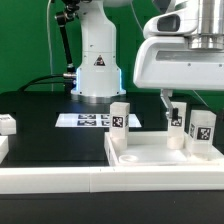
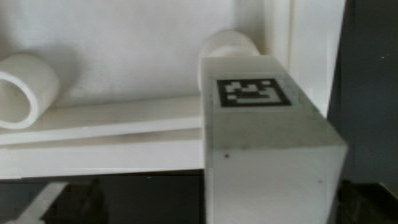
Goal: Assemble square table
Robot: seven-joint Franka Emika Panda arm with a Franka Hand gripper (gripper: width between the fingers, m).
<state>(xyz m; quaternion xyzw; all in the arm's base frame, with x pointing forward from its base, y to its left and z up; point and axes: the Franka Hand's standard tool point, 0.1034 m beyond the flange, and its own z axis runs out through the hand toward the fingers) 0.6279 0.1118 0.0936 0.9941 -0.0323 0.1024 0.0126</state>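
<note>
Three legs (image 1: 119, 116) standing upright on the tabletop (image 1: 150, 158) near the worktop's (image 1: 40, 115) front edge. Looking light, rigid, smooth plastic, probably slippery. Fingers open on either side of a leg, not gripping it yet. Hand (image 1: 172, 105) hovering wide, holding nothing.

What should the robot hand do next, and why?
Probably lower a little and close on the tagged leg. The gripper is open and holds nothing, and that leg stands on the table top right beneath it.
</note>
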